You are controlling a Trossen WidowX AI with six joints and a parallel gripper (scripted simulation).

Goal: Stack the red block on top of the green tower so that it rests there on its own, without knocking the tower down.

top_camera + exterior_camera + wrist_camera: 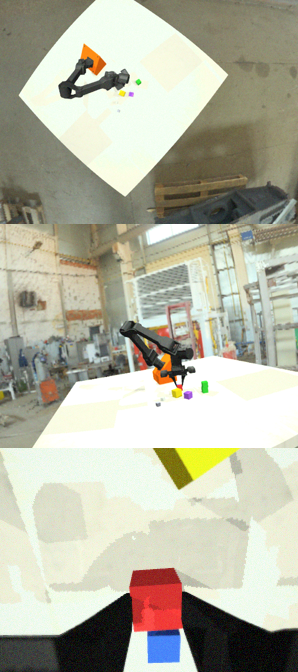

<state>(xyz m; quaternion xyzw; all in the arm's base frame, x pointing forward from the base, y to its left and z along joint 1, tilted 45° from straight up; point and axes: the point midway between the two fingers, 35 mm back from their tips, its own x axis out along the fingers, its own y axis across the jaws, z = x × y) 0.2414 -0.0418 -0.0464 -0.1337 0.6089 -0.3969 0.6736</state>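
My hand [178,382] is pinching the red block [155,598] low on the table [236,413]. The yellow block [177,392] sits just beside it, the purple block [188,395] next along; the green tower [204,386] stands apart beyond them, upright

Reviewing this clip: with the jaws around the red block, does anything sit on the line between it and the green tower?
Nothing visible does. The gripper is shut on the red block, and the green tower stands apart to its side across bare table. The yellow block and purple block sit nearer the camera, off that line.
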